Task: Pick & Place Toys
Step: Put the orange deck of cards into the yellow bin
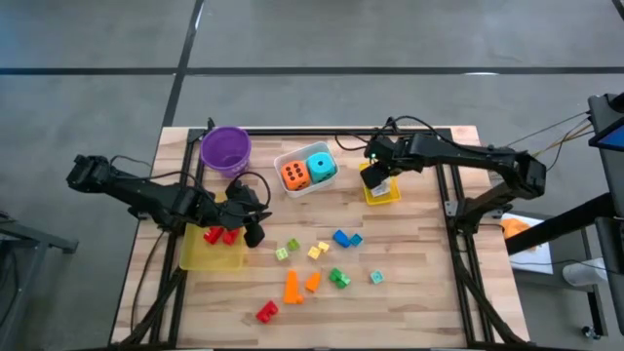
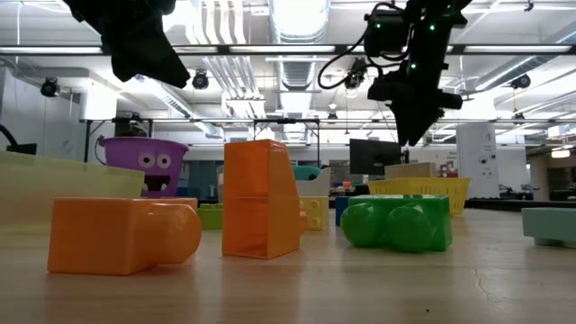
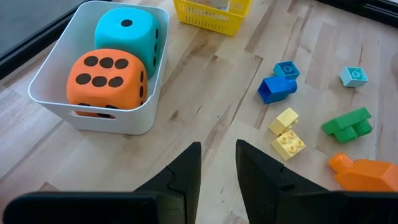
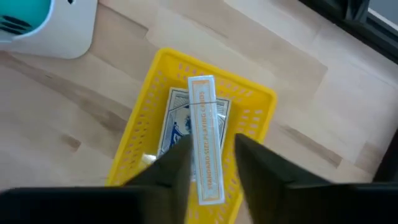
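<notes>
The card box (image 4: 208,140) has its lower end in plain view between the right gripper's fingers (image 4: 171,165). The orange block (image 3: 367,174) is cut off by the edge.
</notes>
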### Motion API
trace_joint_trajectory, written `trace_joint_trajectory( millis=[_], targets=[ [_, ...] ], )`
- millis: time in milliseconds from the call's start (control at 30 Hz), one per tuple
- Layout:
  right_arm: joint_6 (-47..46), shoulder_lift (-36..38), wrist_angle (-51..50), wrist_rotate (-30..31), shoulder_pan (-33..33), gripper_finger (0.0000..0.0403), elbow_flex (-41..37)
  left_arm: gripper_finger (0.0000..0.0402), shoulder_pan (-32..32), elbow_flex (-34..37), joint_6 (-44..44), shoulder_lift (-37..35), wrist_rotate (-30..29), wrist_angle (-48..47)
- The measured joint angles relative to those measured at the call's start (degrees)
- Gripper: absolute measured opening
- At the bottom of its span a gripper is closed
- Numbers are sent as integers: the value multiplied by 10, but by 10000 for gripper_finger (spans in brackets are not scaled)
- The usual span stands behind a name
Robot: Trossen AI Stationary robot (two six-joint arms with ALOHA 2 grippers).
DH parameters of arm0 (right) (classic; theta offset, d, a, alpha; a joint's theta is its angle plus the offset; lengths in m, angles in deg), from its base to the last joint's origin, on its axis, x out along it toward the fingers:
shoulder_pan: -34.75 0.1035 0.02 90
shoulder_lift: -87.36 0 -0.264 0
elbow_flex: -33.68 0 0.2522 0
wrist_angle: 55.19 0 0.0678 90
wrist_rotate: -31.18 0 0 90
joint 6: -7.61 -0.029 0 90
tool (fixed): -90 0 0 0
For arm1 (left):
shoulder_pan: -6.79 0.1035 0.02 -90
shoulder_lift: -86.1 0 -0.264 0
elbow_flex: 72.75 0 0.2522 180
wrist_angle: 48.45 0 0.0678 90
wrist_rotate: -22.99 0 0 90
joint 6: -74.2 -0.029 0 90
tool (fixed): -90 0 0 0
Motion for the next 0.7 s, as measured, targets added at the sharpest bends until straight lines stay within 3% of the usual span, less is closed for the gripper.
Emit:
trace_joint_trajectory(
  millis=[100,133,700],
  targets=[
    [14,-4,-1,-2,-7,28,-2,101,0,0,0,0,0,0],
    [15,-7,-3,-2,-11,21,-3,101,0,0,0,0,0,0],
    [39,-54,-28,-5,-30,8,-8,101,0,0,0,0,0,0]
  ],
)
